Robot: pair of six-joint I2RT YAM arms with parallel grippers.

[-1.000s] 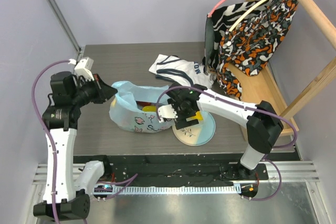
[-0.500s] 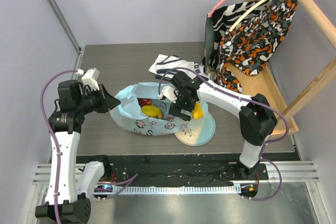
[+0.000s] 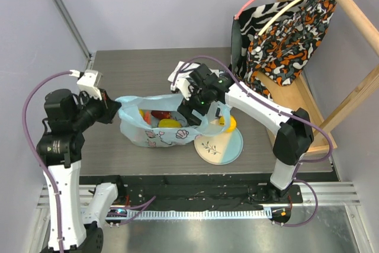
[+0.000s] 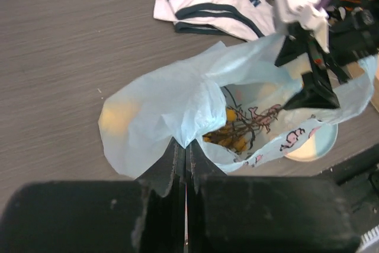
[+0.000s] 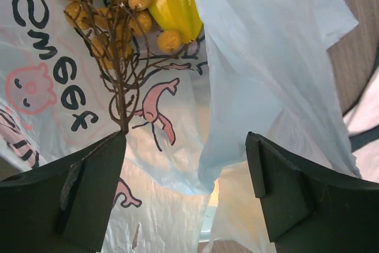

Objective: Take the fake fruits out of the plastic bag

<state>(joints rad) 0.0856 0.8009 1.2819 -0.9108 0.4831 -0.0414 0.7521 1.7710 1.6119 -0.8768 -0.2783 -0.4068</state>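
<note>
Looking down on the grey table [image 3: 136, 69], I find the light-blue plastic bag [image 3: 155, 135] lying near its middle, mouth up and stretched between my two arms. Folds of film hide its floor, so the fake fruits [image 3: 161, 118] inside show from above only as red and yellow patches. A yellowish shape [image 4: 118, 117] glows through the bag's left end, and I cannot tell what it is. The round plate [image 3: 222, 149] sits just right of the bag, its left rim covered by film. One yellow-orange piece [image 3: 229, 124] rests on its far edge. My right arm covers most of the white shirt [image 4: 207, 1] from overhead.

My left pincer [image 4: 186, 146] is clamped tight on the bag's left lip. My right pincer [image 5: 185, 146] stands wide apart at the bag's right rim, with a loose fold of film hanging between the fingers, gripped by neither. Just ahead of it lie the brownish grape bunch [image 5: 112, 22] and a ridged yellow fruit [image 5: 172, 1], both cut off at the top of that view.

Bare table lies behind and left of the bag. The patterned garments [image 3: 284, 22] and the wooden rack [image 3: 355, 10] crowd the right side, and the plate sits near the table's front edge.
</note>
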